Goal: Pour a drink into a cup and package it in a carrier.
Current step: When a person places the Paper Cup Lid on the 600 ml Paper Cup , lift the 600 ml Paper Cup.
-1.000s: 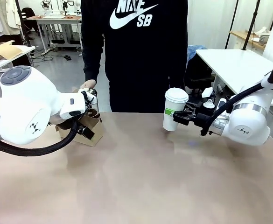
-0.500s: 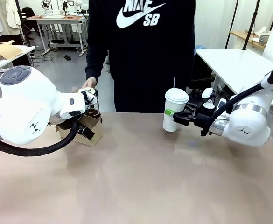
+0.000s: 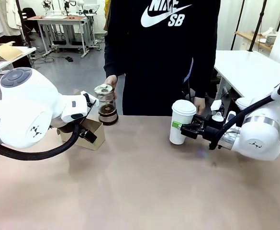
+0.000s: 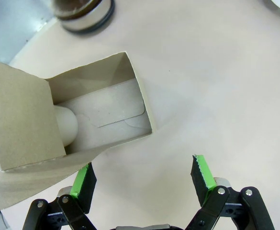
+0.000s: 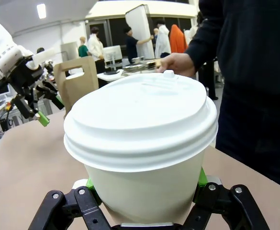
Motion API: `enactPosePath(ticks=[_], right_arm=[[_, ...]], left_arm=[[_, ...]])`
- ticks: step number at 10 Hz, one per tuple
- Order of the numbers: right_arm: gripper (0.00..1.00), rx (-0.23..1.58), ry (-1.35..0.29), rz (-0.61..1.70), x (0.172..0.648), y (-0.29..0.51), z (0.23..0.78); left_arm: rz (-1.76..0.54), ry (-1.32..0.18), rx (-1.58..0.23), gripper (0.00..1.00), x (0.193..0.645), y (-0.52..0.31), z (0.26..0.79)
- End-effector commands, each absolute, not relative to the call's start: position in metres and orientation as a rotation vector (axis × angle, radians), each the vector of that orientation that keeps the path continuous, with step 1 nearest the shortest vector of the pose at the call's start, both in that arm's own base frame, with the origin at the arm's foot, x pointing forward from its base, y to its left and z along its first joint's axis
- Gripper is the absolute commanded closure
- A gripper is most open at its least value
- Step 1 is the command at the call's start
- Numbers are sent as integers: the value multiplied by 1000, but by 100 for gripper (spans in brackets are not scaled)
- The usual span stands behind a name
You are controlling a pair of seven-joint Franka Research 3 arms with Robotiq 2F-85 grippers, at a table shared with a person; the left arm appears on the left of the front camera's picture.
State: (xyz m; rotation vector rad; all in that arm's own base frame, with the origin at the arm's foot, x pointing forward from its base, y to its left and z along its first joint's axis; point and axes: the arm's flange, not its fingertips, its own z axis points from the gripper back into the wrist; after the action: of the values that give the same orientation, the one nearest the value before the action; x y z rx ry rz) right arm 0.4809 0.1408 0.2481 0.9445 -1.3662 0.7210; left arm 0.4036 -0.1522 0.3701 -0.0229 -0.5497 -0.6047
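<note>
One lidded white paper cup (image 3: 182,120); one clear glass jug of dark brown drink (image 3: 106,104). One brown cardboard carrier (image 4: 20,115), one white cylinder (image 4: 65,125) inside.

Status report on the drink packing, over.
Left gripper open, at carrier. Right gripper shut on lidded cup, upright, well apart from carrier. Jug beside carrier, person's hand at it.

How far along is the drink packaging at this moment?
Not done yet: the cup wears its lid, and a person's hand is at the jug by the table's far edge. In hand: the right gripper is shut on the cup. Left: seating it in the carrier, beside which the left gripper hangs open.
</note>
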Motion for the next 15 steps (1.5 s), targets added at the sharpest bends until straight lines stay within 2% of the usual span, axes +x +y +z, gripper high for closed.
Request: enactPosePath(ticks=[1,6,7,8,9,10,12,15], right_arm=[[19,930,-1365,723,484,140,249],[19,941,-1365,717,482,139,247],[19,942,-1373,749,469,111,260],[19,972,-1340,764,480,118,285],[19,994,-1317,789,522,220,255],[19,1031,-1278,779,529,216,275],[19,1067,-1311,848,534,195,318],[19,1074,-1307,936,543,177,356]], left_arm=[[-604,-550,-25,0,404,-152,370],[-604,-550,-25,0,404,-152,370],[-604,-550,-25,0,404,-152,370],[-604,-550,-25,0,404,-152,370],[-604,-550,-25,0,404,-152,370],[-604,-550,-25,0,404,-152,370],[-604,-550,-25,0,404,-152,370],[-604,-550,-25,0,404,-152,370]])
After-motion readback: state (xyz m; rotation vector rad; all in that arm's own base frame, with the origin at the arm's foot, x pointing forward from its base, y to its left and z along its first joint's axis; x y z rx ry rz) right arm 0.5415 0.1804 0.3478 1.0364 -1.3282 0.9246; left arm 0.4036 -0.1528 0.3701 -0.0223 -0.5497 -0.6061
